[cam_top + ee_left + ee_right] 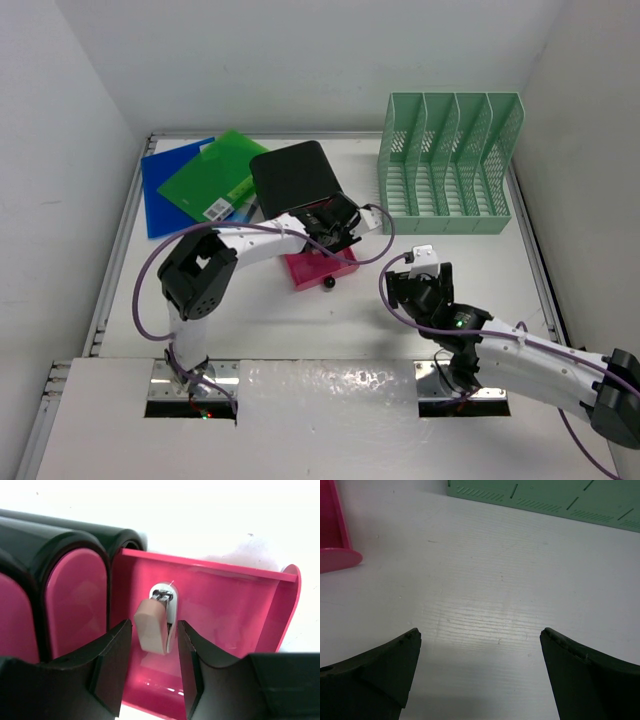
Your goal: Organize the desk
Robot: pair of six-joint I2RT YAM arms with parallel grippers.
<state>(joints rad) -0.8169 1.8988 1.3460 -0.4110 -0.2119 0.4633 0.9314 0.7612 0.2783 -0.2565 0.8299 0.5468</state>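
- The counter point(300, 330) is a matte-white top with thin silver rails. It fills the floor of a white-walled enclosure, and everything else rests on it.
- A black box point(295, 178) sits toward the middle of the back edge. One pink drawer point(225, 610) is pulled out toward the near edge, beside closed pink drawer fronts point(75, 600).
- Over the open drawer is a small tan block point(151, 627) with a metal clip and a white oval piece behind it.
- The left fingers point(112, 670) are narrowly parted on either side of that block. I cannot tell whether they press on it.
- A small black knob is fixed to the front of the drawer.
- A mint-green mesh file rack point(450, 165) stands in the back right corner, and its slots look bare.
- A green folder point(215, 180) overlaps a blue folder point(165, 195) in the back left corner.
- The right fingers point(380, 675) are spread wide and hold nothing, above bare counter toward the right edge.
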